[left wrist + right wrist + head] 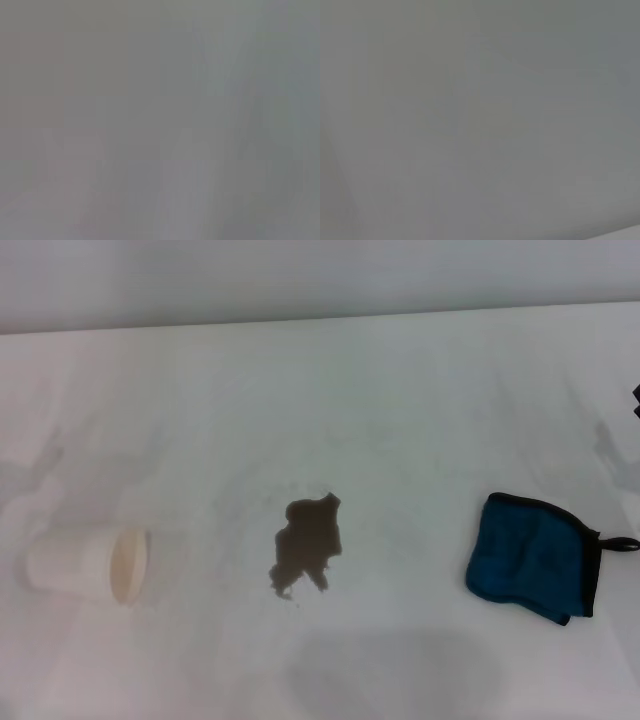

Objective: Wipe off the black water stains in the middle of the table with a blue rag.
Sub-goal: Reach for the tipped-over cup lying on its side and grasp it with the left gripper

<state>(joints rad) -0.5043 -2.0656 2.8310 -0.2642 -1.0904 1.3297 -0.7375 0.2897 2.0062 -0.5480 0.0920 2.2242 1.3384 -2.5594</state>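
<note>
Stains (308,540) untouched, mid-table (400,390).
Blue rag (530,557) at 3 o'clock, tipped cup (90,563) at 9; gripper fingers: cannot tell.

table (400,390): white | black water stains (308,543): centre | blue rag (532,557): right, apart | paper cup (90,563): left, on its side

Only a dark sliver of the right arm (636,400) at the head view's right edge.

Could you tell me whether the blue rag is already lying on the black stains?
No, the blue rag lies apart from the black water stains, toward the robot's right.
</note>
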